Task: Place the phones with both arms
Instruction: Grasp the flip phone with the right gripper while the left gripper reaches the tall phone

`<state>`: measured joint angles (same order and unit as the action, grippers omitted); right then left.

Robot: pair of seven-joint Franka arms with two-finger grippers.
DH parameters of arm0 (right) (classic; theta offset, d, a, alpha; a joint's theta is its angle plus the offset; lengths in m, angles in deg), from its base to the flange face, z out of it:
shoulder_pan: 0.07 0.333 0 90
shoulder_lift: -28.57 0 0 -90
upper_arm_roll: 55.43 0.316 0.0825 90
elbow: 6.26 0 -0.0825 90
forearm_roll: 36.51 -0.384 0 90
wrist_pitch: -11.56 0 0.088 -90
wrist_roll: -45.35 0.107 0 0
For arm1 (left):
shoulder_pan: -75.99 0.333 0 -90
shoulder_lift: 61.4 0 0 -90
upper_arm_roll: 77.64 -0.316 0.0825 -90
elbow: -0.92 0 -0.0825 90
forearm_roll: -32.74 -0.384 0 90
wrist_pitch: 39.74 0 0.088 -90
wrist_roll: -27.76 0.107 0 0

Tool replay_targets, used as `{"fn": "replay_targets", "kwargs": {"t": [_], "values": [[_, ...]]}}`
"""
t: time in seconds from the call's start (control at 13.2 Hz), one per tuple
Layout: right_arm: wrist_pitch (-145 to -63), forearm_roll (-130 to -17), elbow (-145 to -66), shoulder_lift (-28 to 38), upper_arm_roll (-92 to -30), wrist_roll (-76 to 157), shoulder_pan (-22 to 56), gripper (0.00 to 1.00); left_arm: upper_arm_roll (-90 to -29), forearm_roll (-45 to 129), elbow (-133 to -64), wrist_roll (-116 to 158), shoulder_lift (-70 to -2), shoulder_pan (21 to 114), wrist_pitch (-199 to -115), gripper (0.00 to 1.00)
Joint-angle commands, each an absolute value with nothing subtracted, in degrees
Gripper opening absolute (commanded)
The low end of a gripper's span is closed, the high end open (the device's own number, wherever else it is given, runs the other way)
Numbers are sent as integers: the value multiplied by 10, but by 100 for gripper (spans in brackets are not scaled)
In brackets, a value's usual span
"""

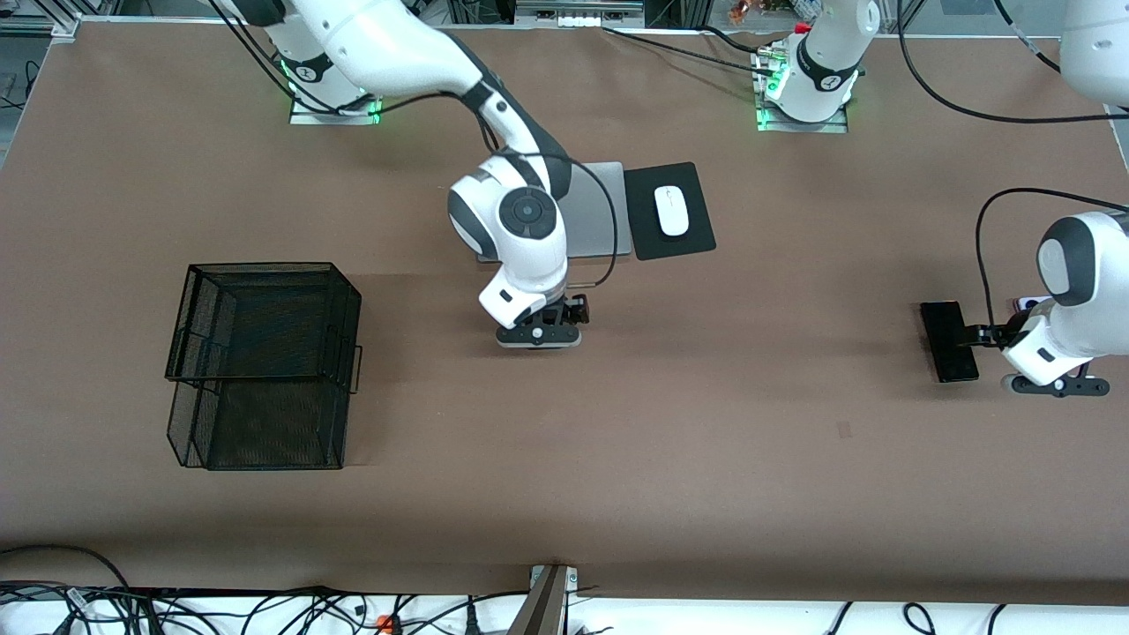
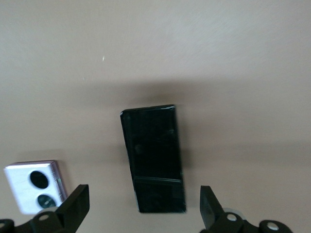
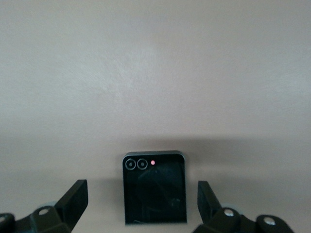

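Note:
The long slim black slab phone [image 1: 949,341] lies flat near the left arm's end of the table. My left gripper [image 1: 986,335] is over its end, open and empty. In the left wrist view the slab [image 2: 153,155] lies between the open fingers of the left gripper [image 2: 144,196]. The lavender-white phone [image 2: 35,187] lies beside it, mostly hidden under the arm in the front view [image 1: 1028,302]. My right gripper [image 1: 564,316] is over mid-table, open and empty. The black flip phone [image 3: 154,187] lies between the fingers of the right gripper [image 3: 142,191]. It is hidden in the front view.
A black wire mesh basket [image 1: 265,366] stands toward the right arm's end of the table. A grey laptop [image 1: 600,220] lies just farther from the front camera than the right gripper. Beside it a white mouse [image 1: 671,210] rests on a black mouse pad [image 1: 644,234].

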<state>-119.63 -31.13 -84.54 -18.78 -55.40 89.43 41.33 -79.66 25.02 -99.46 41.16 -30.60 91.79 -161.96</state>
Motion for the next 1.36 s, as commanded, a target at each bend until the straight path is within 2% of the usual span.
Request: {"fn": "replay_targets", "kwargs": {"t": [0.0, 0.3, 0.83, 0.91, 0.99, 1.06, 1.14, 1.21, 1.29], "values": [[-1211, -301, -842, -210, -552, 895, 412, 100, -783, 289, -1036, 435, -302, 936, -1664, 100], [-1214, -303, -855, -214, -551, 895, 409, 100, -783, 290, -1072, 448, -282, 951, -1744, 100], [-1229, -304, -855, -232, -551, 896, 414, 100, -774, 333, -1071, 452, -251, 965, -1756, 100], [-1229, -305, -855, -233, -551, 891, 413, 94, -774, 333, -1070, 452, -251, 965, -1755, 79], [-1229, -304, -855, -233, -551, 889, 411, 51, -774, 333, -1070, 452, -251, 965, -1755, 58], [-1229, -304, -855, -232, -551, 888, 410, 16, -774, 333, -1068, 451, -251, 965, -1754, 39], [-1229, -305, -853, -230, -551, 885, 410, 0, -774, 333, -1065, 451, -251, 965, -1754, 27], [-1224, -308, -850, -226, -551, 884, 409, 0, -774, 333, -1064, 452, -252, 964, -1753, 20], [-1220, -310, -848, -221, -551, 884, 404, 0, -774, 332, -1063, 452, -255, 963, -1751, 18]]}}
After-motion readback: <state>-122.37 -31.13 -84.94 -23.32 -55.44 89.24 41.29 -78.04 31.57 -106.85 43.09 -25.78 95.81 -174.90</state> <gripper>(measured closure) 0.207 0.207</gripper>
